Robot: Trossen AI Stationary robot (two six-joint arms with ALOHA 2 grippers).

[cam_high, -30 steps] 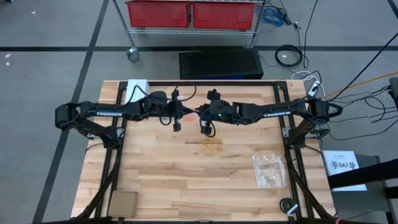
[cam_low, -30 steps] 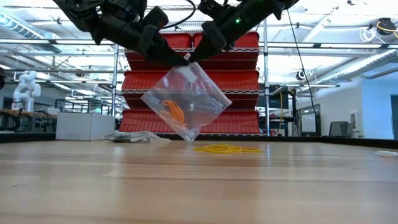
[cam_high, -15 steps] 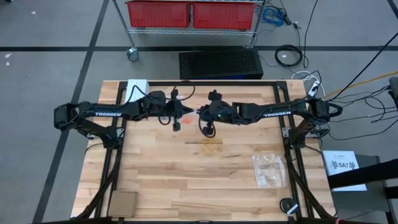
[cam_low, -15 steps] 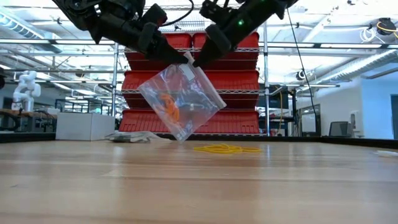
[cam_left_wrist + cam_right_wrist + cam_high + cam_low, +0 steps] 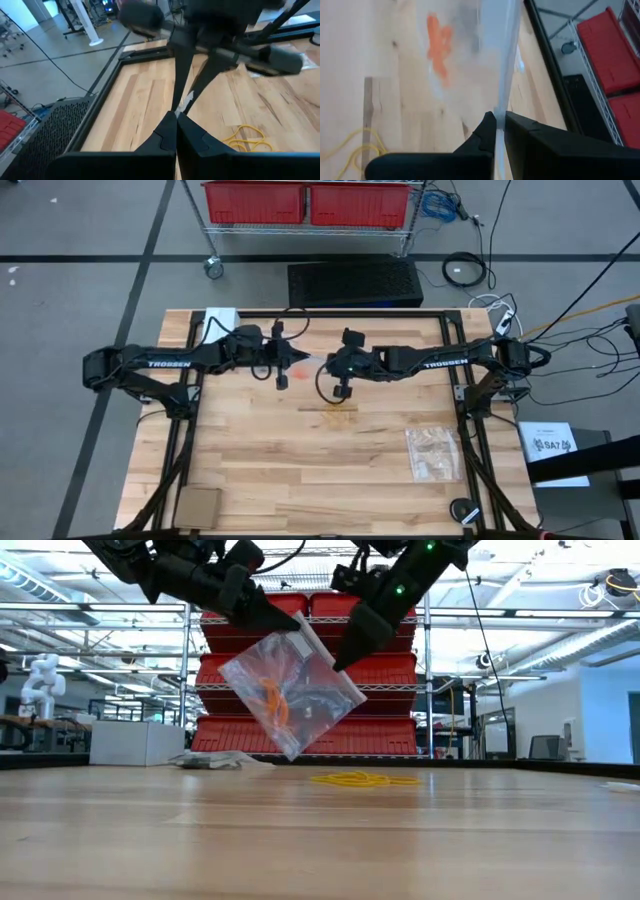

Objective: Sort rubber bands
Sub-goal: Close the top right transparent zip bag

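We see both arms meeting over the middle of the surface [image 5: 250, 480], toward its far edge. The left gripper [image 5: 290, 625] has its fingers pressed together on the top edge of a clear zip bag [image 5: 290, 695], which hangs tilted in the air, well above the wood. The right gripper [image 5: 340, 662] is also closed, pinching the bag's other upper edge; in the right wrist view the plastic runs straight between its fingers [image 5: 485, 135]. Inside the bag sit orange rubber bands [image 5: 270, 700], bunched near its middle. A loose pile of yellow rubber bands [image 5: 362, 779] lies on the surface below and just right of the bag, roughly central. A second clear bag [image 5: 433, 452] lies flat near the right edge; its contents look pale, hard to tell. A brown card [image 5: 198, 506] sits at the near left corner.
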